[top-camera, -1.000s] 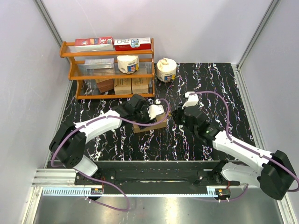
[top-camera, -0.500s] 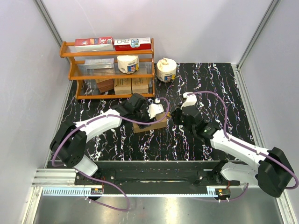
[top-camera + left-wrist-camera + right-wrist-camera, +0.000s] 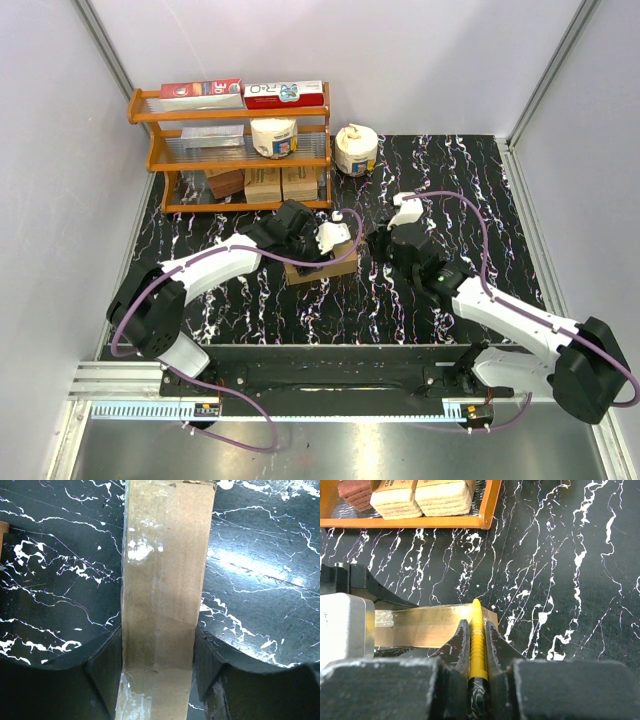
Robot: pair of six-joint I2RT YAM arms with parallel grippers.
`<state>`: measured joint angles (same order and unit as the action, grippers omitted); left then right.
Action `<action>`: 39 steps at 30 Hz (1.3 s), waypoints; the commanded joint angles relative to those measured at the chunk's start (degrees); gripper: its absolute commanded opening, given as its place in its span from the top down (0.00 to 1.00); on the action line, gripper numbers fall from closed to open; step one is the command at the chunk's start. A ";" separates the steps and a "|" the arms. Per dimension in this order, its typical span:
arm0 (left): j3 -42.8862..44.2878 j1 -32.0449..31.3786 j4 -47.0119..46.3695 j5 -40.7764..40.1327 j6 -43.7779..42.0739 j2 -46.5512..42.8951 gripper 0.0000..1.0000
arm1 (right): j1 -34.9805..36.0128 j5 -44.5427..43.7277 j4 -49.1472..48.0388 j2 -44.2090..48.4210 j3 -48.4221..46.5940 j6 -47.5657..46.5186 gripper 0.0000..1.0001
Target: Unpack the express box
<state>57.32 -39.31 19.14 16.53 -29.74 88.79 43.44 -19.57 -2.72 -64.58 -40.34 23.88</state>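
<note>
Table (image 3: 480, 200): black, veined in white like marble; everything else is carried on it.
Shelf rack (image 3: 230, 150): orange, three tiers, set at the far left corner; red-and-white cartons (image 3: 245, 93) are laid on the top tier, a white roll (image 3: 273, 137) on the middle one, small layered stacks in brown wrappers (image 3: 265, 183) on the lowest.
Left arm (image 3: 215, 262): white links, reached in from the left toward the table's middle.
Right arm (image 3: 500, 310): reached in from the right, its wrist brought close to the left one.
Express box (image 3: 165, 605): plain brown cardboard with clear tape along its top, laid flat on the table in front of the rack, between the two wrists.
Left gripper (image 3: 157, 675): its fingers (image 3: 107, 670) are pressed against the two long sides of the express box, one on each.
Right gripper (image 3: 476, 630): clamped on a yellow tool (image 3: 476, 640).
White roll (image 3: 355, 150): stood on the table just right of the rack.
Yellow tool: narrow and ridged, pointed at the near end of the express box; contact cannot be told.
</note>
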 commanded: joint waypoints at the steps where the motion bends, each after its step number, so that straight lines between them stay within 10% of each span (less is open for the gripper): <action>1: -0.81 0.11 5.38 0.95 -0.67 2.70 0.79 | -0.37 -1.87 -3.25 -0.72 -2.29 -0.68 1.00; 27: -0.98 0.11 4.95 0.69 0.12 3.14 0.81 | -0.29 2.69 -2.21 -5.38 -1.76 3.71 1.00; 39: 0.77 0.29 4.95 -3.17 2.31 5.25 0.86 | -0.37 14.38 19.32 -6.35 -6.68 6.88 1.00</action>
<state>58.59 -38.79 20.16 16.43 -28.16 89.89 42.22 -16.36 2.17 -70.08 -45.04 28.40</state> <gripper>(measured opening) 0.554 0.153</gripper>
